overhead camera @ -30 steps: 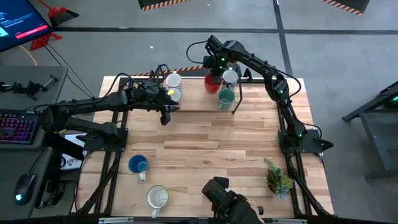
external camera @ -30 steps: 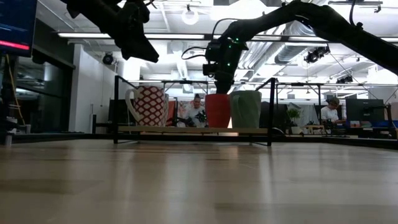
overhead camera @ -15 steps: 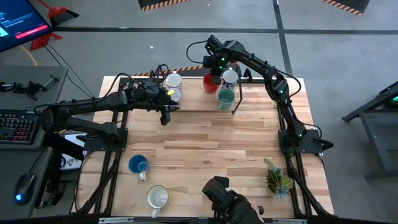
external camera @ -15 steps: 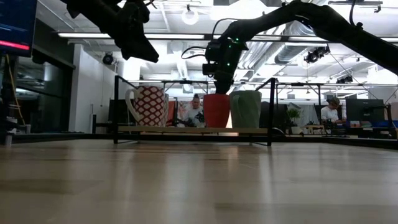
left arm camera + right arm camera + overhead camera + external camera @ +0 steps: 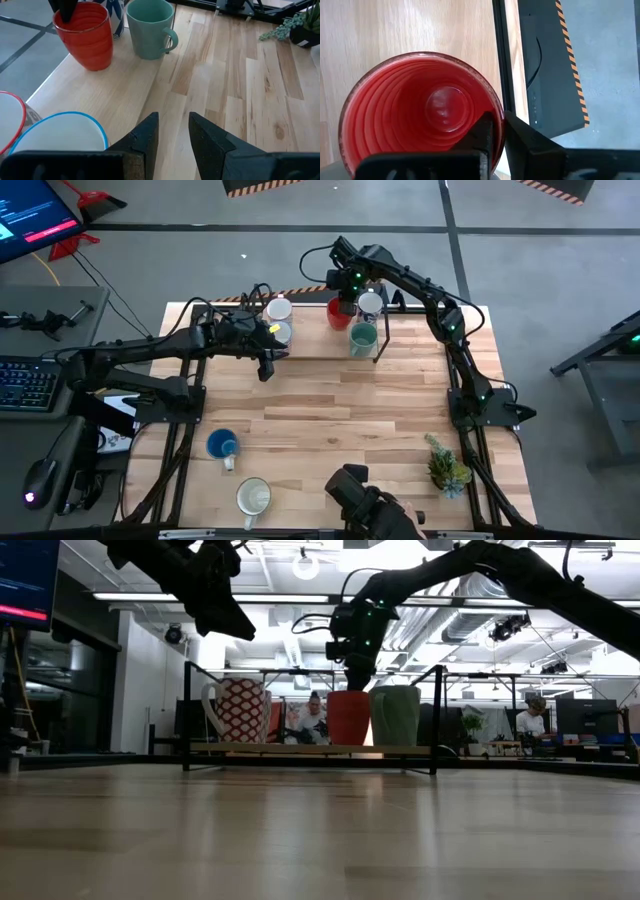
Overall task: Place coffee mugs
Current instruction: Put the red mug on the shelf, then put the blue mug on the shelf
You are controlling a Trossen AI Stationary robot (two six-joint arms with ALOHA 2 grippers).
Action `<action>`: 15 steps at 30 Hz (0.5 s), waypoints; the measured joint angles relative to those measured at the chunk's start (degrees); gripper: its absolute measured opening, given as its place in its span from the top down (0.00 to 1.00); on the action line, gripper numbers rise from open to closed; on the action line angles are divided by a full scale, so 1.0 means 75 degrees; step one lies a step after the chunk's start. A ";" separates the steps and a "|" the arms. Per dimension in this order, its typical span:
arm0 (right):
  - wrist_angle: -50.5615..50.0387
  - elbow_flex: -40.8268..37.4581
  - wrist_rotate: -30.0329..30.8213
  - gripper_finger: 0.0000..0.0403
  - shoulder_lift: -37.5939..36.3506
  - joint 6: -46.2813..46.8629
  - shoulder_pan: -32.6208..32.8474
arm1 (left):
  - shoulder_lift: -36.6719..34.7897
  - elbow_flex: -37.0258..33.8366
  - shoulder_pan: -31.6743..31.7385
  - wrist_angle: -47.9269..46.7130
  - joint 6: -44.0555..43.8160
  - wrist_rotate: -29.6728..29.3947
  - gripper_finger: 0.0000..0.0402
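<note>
right hand (image 5: 499,131) pinching red mug (image 5: 420,115) rim (reaching far)

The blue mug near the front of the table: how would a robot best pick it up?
Probably from straight above, pinching the blue mug by its rim: it stands upright and open-topped. Its pale handle points toward the white mug, so grip the wall away from it.

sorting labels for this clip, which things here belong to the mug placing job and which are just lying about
Job:
red mug, rim pinched by the right gripper
teal mug
white mugs on the shelf
blue mug
cream mug
left gripper, empty

Lying about:
potted plant
keyboard
</note>
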 joint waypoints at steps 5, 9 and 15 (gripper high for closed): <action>-0.0014 0.0000 -0.0003 0.88 -0.0014 0.0016 0.0012 | 0.0003 0.0000 -0.0003 -0.0003 0.0000 0.0000 0.75; -0.0023 0.0000 -0.0003 0.83 -0.0014 0.0023 0.0014 | 0.0002 0.0000 0.0000 -0.0003 0.0000 0.0000 0.75; -0.0039 0.0000 0.0003 0.78 -0.0085 0.0022 0.0014 | 0.0001 0.0000 0.0000 -0.0002 0.0000 0.0000 0.75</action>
